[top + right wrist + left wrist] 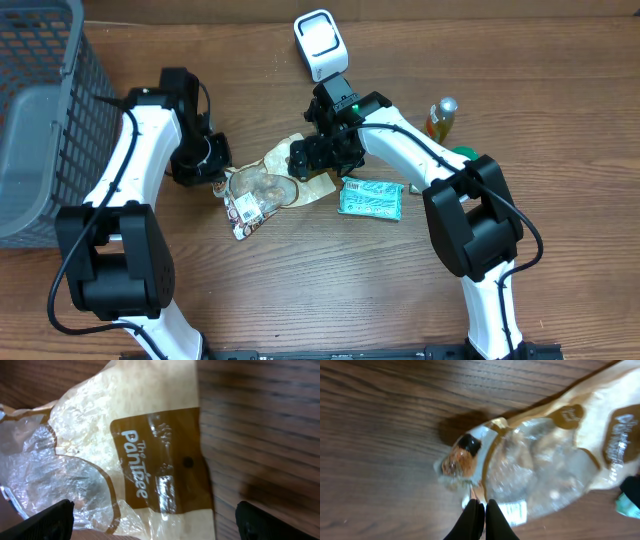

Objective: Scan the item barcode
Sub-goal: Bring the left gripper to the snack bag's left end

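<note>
Overhead, the snack bag [265, 190] lies mid-table; my left gripper [480, 517] is shut above its edge, right gripper [322, 155] gapes above it. I should lift gently, turning the white label [243, 210] toward the scanner [320, 45].

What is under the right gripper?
The plastic bag, its brown printed label facing up, lies on the table below the open right gripper. Whatever is beneath the bag is covered, and overhead the gripper hides that end.

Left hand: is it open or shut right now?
Shut. The left hand shows both black fingers pressed together, holding nothing, above the bag on the table.
</note>
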`<state>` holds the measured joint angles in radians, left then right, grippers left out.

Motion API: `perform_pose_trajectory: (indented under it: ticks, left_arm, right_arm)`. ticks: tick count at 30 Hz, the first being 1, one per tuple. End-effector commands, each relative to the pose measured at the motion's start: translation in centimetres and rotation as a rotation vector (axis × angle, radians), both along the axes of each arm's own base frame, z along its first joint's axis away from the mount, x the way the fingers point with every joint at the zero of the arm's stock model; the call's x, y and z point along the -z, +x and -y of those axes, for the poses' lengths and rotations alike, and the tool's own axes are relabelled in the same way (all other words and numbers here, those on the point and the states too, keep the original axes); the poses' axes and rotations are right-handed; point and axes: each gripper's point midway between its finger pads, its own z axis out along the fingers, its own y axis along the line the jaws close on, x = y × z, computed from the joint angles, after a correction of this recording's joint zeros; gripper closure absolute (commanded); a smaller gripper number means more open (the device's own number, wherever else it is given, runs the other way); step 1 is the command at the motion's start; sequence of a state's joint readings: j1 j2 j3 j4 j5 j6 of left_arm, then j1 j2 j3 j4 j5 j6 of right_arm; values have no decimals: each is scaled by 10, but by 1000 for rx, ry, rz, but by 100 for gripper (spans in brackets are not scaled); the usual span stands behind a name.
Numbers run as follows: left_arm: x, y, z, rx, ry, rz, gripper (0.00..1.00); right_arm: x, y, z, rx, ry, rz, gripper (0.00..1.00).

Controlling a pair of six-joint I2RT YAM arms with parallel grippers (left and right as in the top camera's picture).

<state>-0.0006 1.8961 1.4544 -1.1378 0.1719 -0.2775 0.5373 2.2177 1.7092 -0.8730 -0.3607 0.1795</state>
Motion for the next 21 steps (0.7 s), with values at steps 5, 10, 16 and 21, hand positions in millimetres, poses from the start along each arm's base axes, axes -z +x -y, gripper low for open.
perform_pose_trajectory:
  ticks: [5, 10, 16, 21]
  left_arm:
    - [36, -10, 10, 22, -39, 8, 96]
    - [52, -14, 11, 22, -38, 16, 96]
    - [57, -15, 10, 22, -36, 21, 96]
    - [57, -10, 10, 23, -31, 40, 96]
  right_arm:
    - [5, -5, -12, -69, 75, -29, 0]
    - [5, -6, -12, -53, 72, -41, 1]
    - [5, -6, -12, -54, 74, -42, 1]
    - [-2, -12, -23, -73, 145, -71, 1]
